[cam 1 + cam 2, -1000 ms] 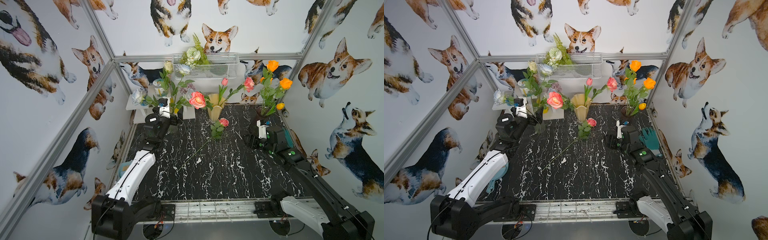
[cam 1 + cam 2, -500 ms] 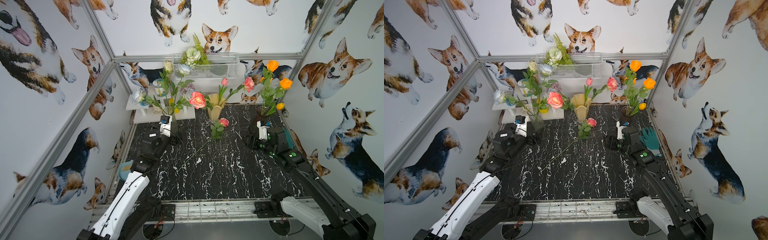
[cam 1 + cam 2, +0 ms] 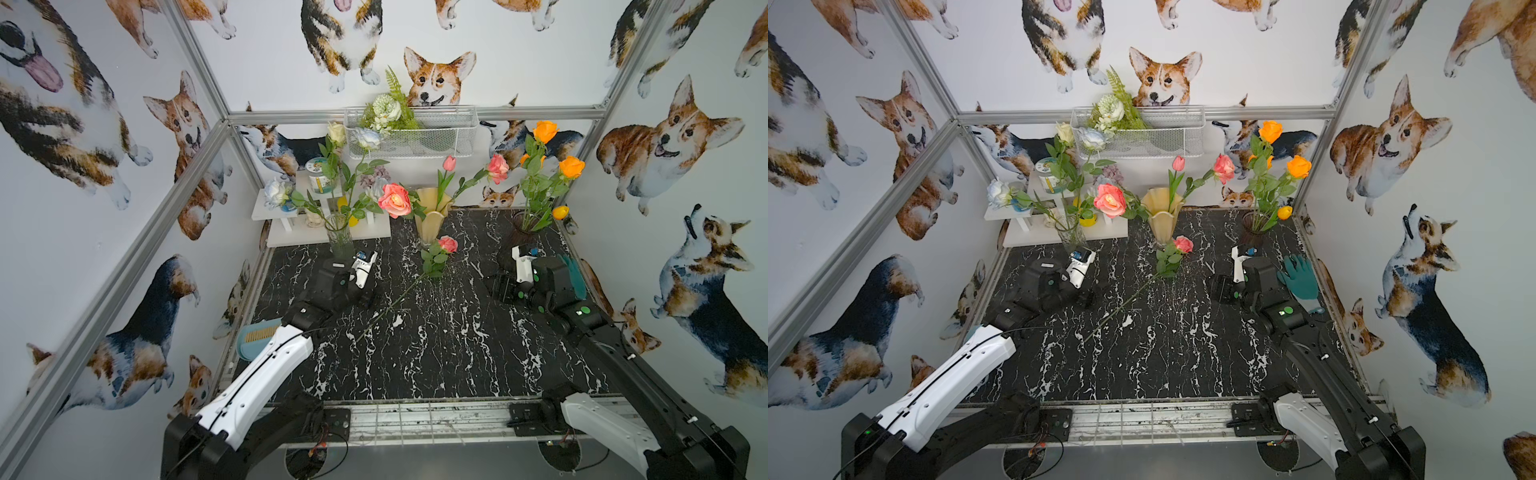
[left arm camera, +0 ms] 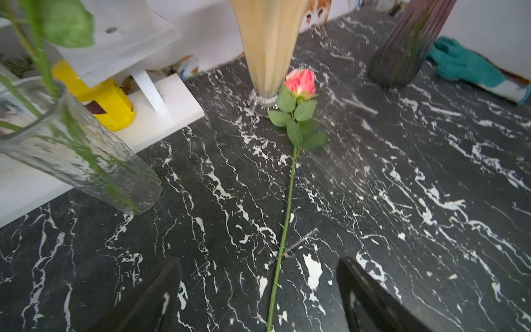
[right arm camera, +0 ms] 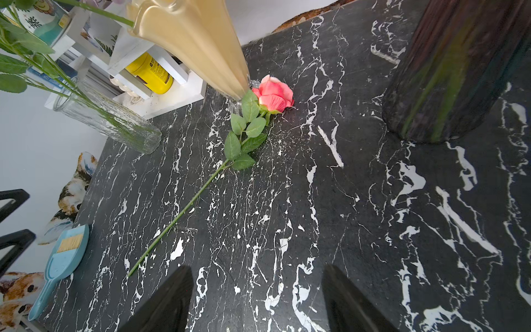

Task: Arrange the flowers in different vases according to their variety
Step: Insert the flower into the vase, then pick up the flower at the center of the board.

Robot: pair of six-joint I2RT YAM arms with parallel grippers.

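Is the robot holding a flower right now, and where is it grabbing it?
No, nothing is held. The left gripper and right gripper are both open and empty. The pink rose lies on the table, untouched.

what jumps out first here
A lone pink rose lies flat on the black marble table, bloom by the cream vase foot. Along the back, the clear vase holds white roses, the dark vase orange roses. Corgi wallpaper covers the walls.

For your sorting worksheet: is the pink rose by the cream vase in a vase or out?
Out. The pink rose lies flat on the table, bloom by the foot of the cream vase.
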